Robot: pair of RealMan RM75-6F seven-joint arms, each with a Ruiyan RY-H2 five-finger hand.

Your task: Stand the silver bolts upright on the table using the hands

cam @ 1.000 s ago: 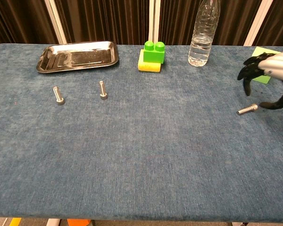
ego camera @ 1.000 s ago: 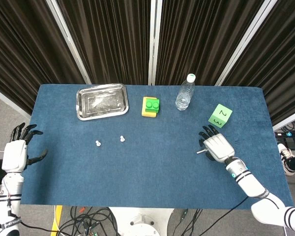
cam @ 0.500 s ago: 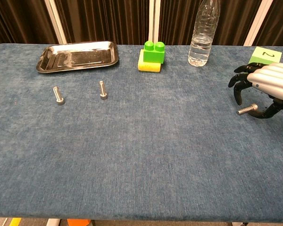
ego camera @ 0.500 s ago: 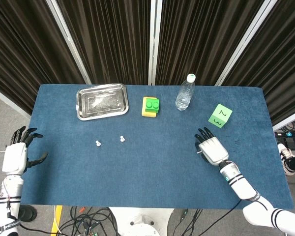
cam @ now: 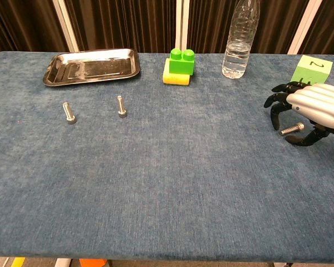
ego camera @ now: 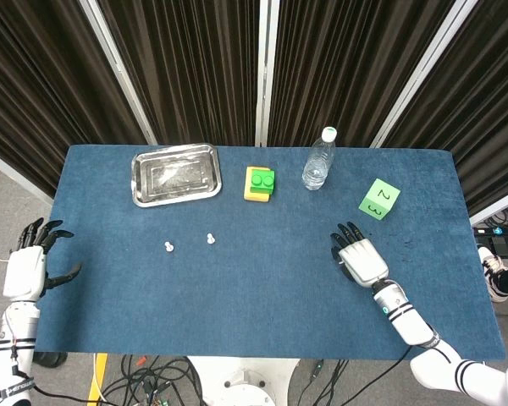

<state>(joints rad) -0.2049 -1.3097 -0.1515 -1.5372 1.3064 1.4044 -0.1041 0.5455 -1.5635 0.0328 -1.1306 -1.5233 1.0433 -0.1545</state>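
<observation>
1. Three silver metal bolts were on the blue felt-covered table [cam: 167,183]: we found two standing upright, head down, at centre-left [cam: 69,113] [cam: 121,106], and a third bolt [cam: 291,129] lying on its side near the right edge.
2. We observed the right hand [cam: 312,111] arched palm-down over the lying bolt, with dark fingertips [cam: 275,114] curled toward the table on one side and the thumb on the other.
3. We could not tell whether the fingers touched or gripped that bolt.
4. We saw the left hand [ego camera: 27,269] off the table's left edge, fingers spread and holding nothing.
5. We noted, along the far edge, a shiny rectangular steel tray [cam: 92,65], a green brick on a yellow block [cam: 181,65], a clear plastic water bottle [cam: 240,39] and a green numbered cube [cam: 310,68].
</observation>
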